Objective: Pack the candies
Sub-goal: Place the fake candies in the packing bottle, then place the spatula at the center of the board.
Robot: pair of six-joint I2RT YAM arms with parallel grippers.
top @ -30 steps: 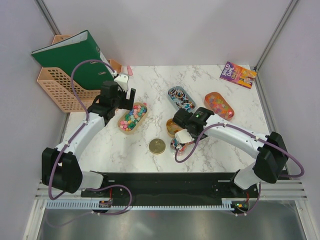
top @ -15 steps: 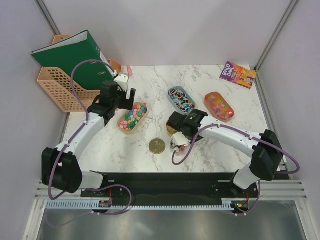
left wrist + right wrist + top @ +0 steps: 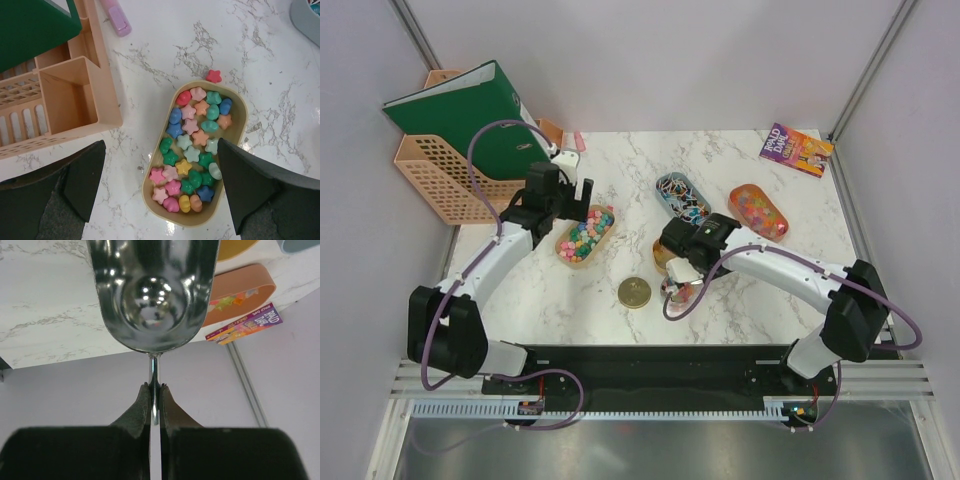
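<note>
My right gripper clamped on metal scoop handle, bowl empty; left gripper wide above candies. Best: dig shallow, keep level.

Wide-spread left pincer straddles tray of candies.

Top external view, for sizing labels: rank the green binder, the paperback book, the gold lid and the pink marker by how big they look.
1. green binder, largest by far, though it sits raised, nearer the camera
2. paperback book
3. gold lid
4. pink marker, smallest
</note>
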